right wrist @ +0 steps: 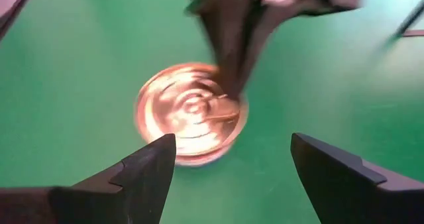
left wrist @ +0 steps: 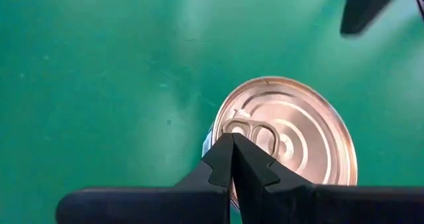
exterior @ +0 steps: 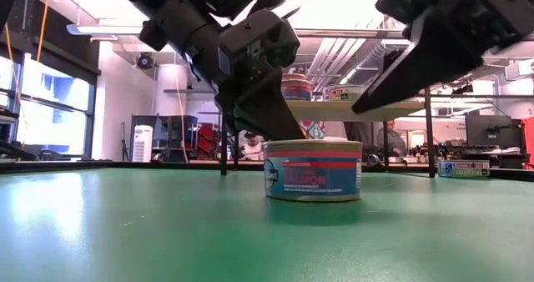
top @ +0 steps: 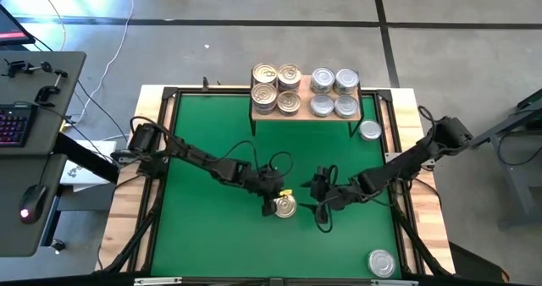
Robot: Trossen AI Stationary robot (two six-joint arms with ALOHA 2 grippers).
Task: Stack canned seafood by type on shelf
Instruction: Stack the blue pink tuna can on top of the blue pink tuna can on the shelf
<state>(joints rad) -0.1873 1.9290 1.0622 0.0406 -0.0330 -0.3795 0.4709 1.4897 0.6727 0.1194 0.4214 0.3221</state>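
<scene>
A golden-lidded can (top: 285, 206) stands upright on the green mat near its middle; its side label shows in the low view (exterior: 313, 169). My left gripper (top: 275, 203) is shut, its tips at this can's lid (left wrist: 291, 138). My right gripper (top: 324, 195) is open and hovers just right of the can; the can (right wrist: 191, 111) lies beyond its spread fingers (right wrist: 232, 158). The wooden shelf (top: 366, 105) at the far edge carries golden cans (top: 276, 88) on its left half and silver cans (top: 334, 93) on its right half. My left gripper has its shut fingertips (left wrist: 232, 144) at the lid's rim beside the pull tab (left wrist: 255, 130). The fingers (exterior: 284, 123) slant down onto the can's top from the table's left. The can stays flat on the mat.
One silver can (top: 370, 131) stands on the mat just right of the shelf's leg, another (top: 381, 262) near the mat's near right corner. The mat (top: 212, 235) is bare to the left. A desk with keyboard and mouse (top: 34, 203) lies beyond the left edge.
</scene>
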